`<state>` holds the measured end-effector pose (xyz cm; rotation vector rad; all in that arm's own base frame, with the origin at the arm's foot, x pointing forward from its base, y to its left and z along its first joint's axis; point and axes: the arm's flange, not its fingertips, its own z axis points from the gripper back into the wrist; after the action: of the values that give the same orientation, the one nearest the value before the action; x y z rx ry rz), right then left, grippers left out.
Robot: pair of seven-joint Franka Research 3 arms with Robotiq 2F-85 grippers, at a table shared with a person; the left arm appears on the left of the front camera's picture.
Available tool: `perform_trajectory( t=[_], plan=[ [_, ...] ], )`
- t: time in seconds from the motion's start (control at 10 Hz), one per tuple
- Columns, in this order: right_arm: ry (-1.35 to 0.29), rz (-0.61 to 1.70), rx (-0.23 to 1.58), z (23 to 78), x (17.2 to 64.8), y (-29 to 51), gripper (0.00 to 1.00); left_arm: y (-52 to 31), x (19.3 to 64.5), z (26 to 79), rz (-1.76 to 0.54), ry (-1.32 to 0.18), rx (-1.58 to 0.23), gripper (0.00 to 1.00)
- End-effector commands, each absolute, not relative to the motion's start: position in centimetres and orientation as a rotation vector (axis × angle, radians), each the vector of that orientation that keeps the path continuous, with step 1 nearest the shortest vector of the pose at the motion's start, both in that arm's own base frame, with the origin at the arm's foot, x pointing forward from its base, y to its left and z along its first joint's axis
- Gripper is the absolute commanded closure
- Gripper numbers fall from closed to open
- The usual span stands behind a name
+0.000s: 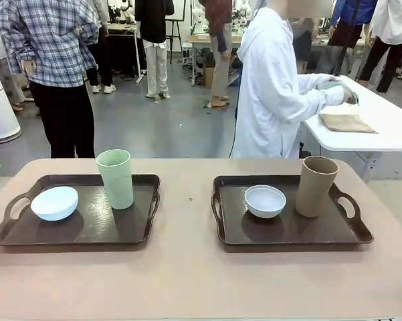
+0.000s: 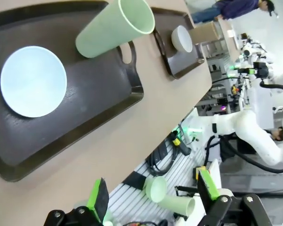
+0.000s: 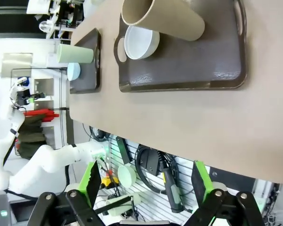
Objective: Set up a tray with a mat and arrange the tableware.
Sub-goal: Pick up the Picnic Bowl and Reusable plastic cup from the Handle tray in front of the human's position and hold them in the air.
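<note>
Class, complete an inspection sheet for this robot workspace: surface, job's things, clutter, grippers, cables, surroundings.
Surface: beige table carrying left dark brown handled tray and right dark brown handled tray; no mat on either.
Job's things: pale blue round bowl and upright light green tumbler on the left tray; greyish white round bowl and upright tan brown tumbler on the right.
Clutter: small dark speck between trays.
Grippers: left gripper and right gripper open, empty, off the table's edge.
Cables: black cables below the table edge.
Surroundings: person in white coat at white side table bearing folded tan cloth.
</note>
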<state>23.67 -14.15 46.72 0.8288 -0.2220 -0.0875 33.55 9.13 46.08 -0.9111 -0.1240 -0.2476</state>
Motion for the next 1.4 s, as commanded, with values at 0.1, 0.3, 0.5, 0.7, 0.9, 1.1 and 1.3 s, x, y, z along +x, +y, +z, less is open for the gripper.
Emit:
perform_trajectory(
  t=[0.1, 0.3, 0.5, 0.7, 0.9, 1.1, 1.3],
  plan=[
    [-0.258, -0.078, 0.829, 47.99, 22.75, -14.19, 0.0, 8.38, 32.67, 47.52, -0.264, -0.175, -0.912, 0.0],
    [-0.258, -0.078, 0.829, 47.99, 22.75, -14.19, 0.0, 8.38, 32.67, 47.52, -0.264, -0.175, -0.912, 0.0],
    [-0.258, -0.078, 0.829, 47.99, 22.75, -14.19, 0.0, 8.38, 32.67, 47.52, -0.264, -0.175, -0.912, 0.0],
    [-0.258, -0.078, 0.829, 47.99, 22.75, -14.19, 0.0, 8.38, 32.67, 47.52, -0.264, -0.175, -0.912, 0.0],
    [-0.258, -0.078, 0.829, 47.99, 22.75, -14.19, 0.0, 8.38, 32.67, 47.52, -0.264, -0.175, -0.912, 0.0],
    [-0.258, -0.078, 0.829, 47.99, 22.75, -14.19, 0.0, 8.38, 32.67, 47.52, -0.264, -0.175, -0.912, 0.0],
    [-0.258, -0.078, 0.829, 47.99, 22.75, -14.19, 0.0, 8.38, 32.67, 47.52, -0.264, -0.175, -0.912, 0.0]
  ],
)
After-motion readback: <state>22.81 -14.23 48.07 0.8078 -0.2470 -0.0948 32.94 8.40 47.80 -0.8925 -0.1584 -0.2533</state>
